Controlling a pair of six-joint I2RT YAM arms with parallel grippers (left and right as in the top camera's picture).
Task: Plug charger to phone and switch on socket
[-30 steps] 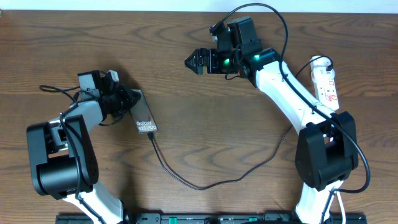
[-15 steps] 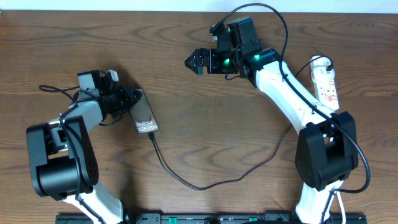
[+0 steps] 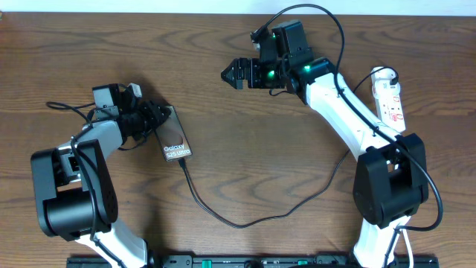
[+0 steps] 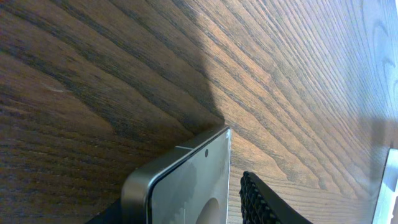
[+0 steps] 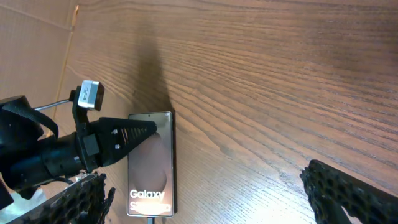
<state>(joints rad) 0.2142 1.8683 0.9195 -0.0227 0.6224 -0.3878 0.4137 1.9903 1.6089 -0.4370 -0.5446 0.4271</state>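
The phone lies flat on the wooden table at the left, lettering up; it also shows in the right wrist view. The charger, a thin black cable, runs from the phone's near end, where its tip sits in the port, towards the right arm. My left gripper stands open around the phone's far left corner, and its ribbed finger shows a gap to the phone's face. My right gripper hovers open over bare table, holding nothing. The socket lies at the far right.
The socket's white strip has reddish switches and lies along the right edge behind my right arm. A thin black wire trails left of my left arm. The table's far edge meets a pale wall.
The phone has shifted slightly to the right. Both arms have stayed almost where they were.
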